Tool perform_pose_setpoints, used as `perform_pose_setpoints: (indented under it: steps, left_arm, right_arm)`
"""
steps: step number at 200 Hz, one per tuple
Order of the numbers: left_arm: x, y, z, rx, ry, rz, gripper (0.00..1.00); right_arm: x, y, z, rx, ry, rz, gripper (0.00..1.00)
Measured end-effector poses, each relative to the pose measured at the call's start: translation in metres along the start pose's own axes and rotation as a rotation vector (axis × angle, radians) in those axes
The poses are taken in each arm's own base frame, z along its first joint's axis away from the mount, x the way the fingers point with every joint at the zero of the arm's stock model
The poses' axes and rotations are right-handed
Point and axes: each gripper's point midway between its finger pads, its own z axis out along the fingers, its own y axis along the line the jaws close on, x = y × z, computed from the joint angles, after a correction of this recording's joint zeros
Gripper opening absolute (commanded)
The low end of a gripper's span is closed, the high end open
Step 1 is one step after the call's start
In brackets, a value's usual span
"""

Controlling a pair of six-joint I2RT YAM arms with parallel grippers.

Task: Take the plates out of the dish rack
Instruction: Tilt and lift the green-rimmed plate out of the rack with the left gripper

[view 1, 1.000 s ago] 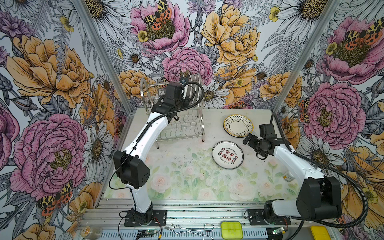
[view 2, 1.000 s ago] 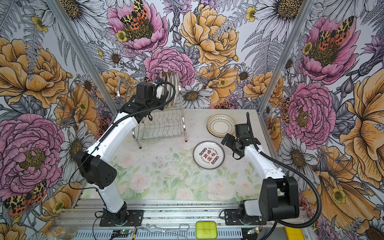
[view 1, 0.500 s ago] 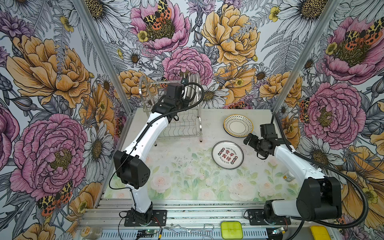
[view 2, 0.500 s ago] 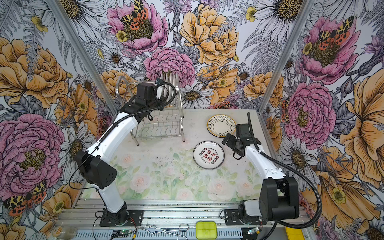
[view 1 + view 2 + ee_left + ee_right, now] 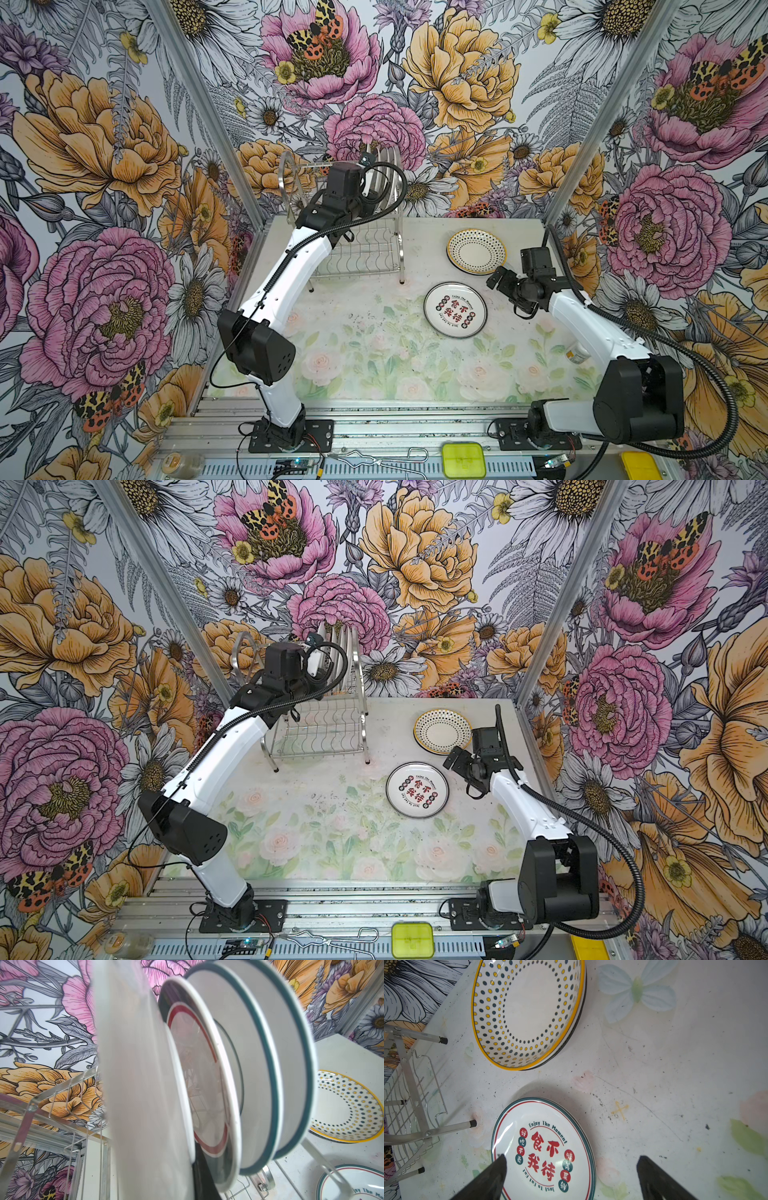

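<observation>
The front half of the table (image 5: pixel 374 365) lies bare between the two arm bases — broad room for a hand. At the back right the dotted plate (image 5: pixel 476 251) and the lettered plate (image 5: pixel 455 309) lie flat, near each other but apart, with a bare strip between them and the dish rack (image 5: pixel 365 253). The right gripper (image 5: pixel 570 1160) hangs at the lettered plate's edge, jaws wide apart. The rack fills the back left. What shows of its lower tier is open wire, though the left arm (image 5: pixel 291 270) slants across its front. On the upper tier the plates (image 5: pixel 259 1064) stand on edge, tightly packed — only thin slits between rims, the nearest plate (image 5: pixel 135 1084) close against the wrist camera.
</observation>
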Motion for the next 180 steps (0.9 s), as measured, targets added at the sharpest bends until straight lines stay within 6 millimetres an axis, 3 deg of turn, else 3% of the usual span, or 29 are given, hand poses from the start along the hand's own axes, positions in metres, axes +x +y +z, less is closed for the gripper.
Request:
perform_pose_setpoints:
  steps: [50, 85, 118, 143, 161, 180]
  left_arm:
    - [-0.033, 0.012, -0.042, -0.009, -0.097, -0.017, 0.0]
    - [-0.052, 0.006, -0.08, -0.024, -0.161, 0.018, 0.0]
    - [-0.065, -0.028, -0.133, -0.013, -0.228, 0.105, 0.0]
    - [-0.063, -0.056, -0.173, -0.001, -0.262, 0.179, 0.0]
    - [-0.053, -0.081, -0.194, 0.014, -0.274, 0.235, 0.0]
    - [-0.034, -0.112, -0.205, 0.033, -0.273, 0.302, 0.0]
  right_arm:
    - [0.0, 0.002, -0.005, -0.015, -0.01, -0.006, 0.99]
    - [-0.003, 0.002, -0.01, -0.029, -0.019, -0.017, 0.99]
    - [-0.002, 0.006, -0.012, -0.073, 0.004, -0.016, 0.99]
    - [-0.002, 0.016, -0.019, -0.135, 0.025, -0.013, 0.99]
    - [-0.007, 0.03, -0.035, -0.204, 0.009, -0.017, 0.99]
    - [-0.014, 0.051, -0.066, -0.301, -0.037, -0.026, 0.99]
